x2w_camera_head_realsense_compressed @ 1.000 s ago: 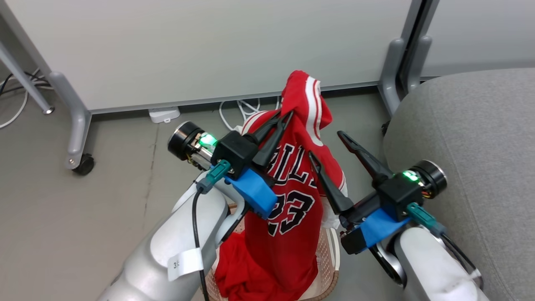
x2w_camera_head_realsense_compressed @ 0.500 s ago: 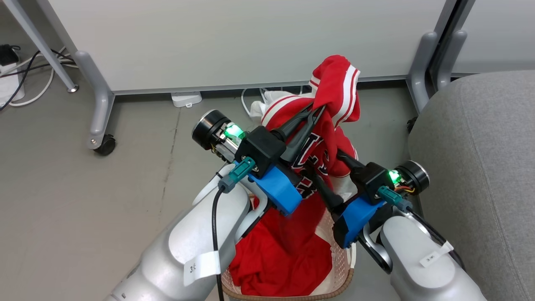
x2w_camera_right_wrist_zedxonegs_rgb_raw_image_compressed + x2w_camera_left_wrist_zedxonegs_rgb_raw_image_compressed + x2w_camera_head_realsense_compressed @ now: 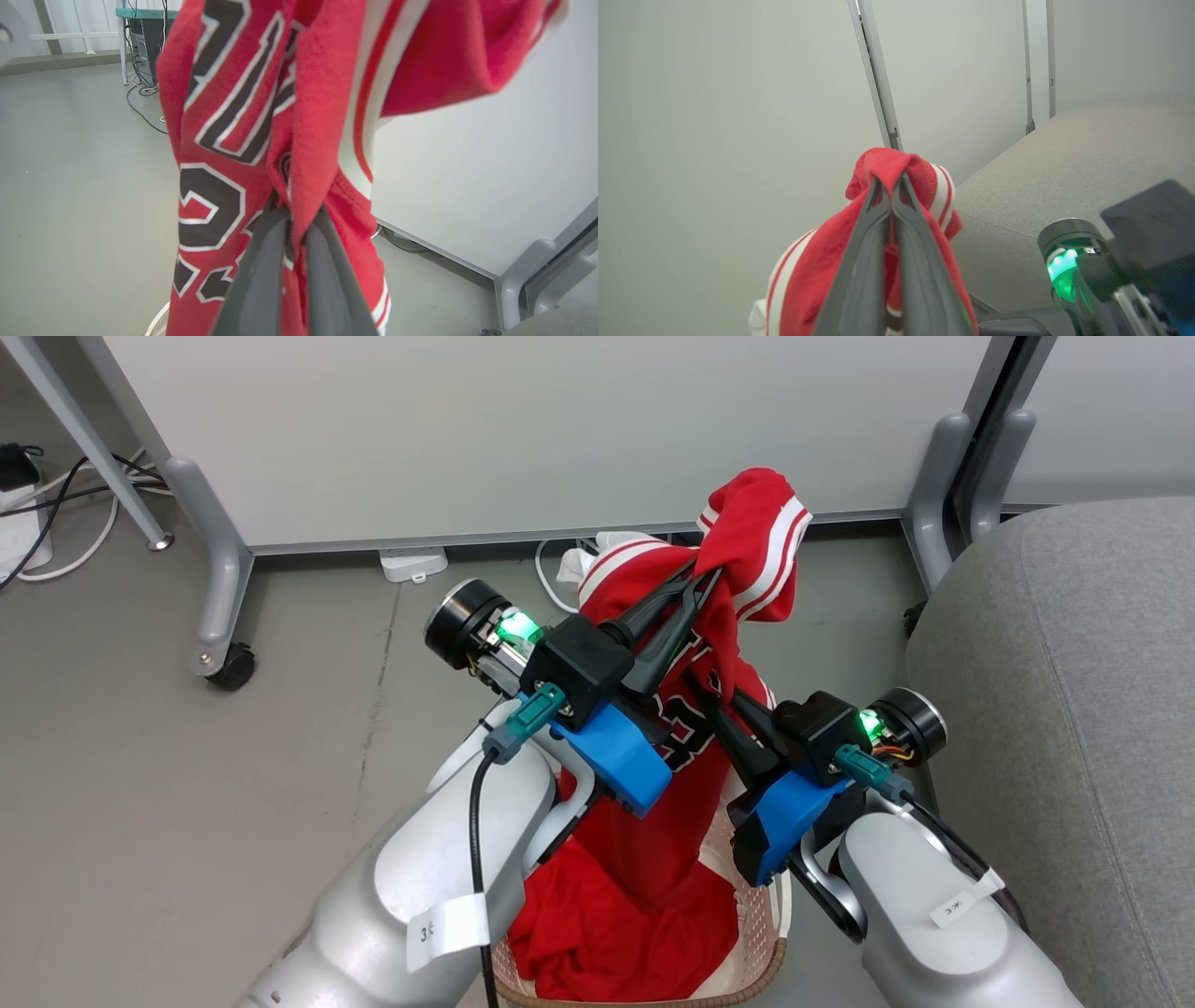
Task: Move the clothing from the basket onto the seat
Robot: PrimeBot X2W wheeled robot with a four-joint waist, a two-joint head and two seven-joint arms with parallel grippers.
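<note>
The clothing is two red pieces. A jersey (image 3: 752,532) with black-and-white numbers hangs lifted above the basket (image 3: 761,971); my left gripper (image 3: 711,575) is shut on its striped top fold. Lower down, my right gripper (image 3: 702,683) is shut on the jersey's middle, by the numbers. The left wrist view has the left gripper (image 3: 891,179) pinching red cloth (image 3: 924,175). The right wrist view has the right gripper (image 3: 294,212) buried in a fold of the jersey (image 3: 219,140). A plainer red piece (image 3: 597,933) lies in the basket. The grey seat (image 3: 1074,709) is to the right.
A white partition stands behind on grey legs, one with a castor (image 3: 229,665). Cables and a white power strip (image 3: 411,563) lie on the grey floor at its foot. Another grey leg (image 3: 934,495) stands close to the seat's far corner.
My right gripper has moved left to the hanging jersey and shut on it. The left gripper has kept its hold on the jersey's top. The head camera shifted a little.
</note>
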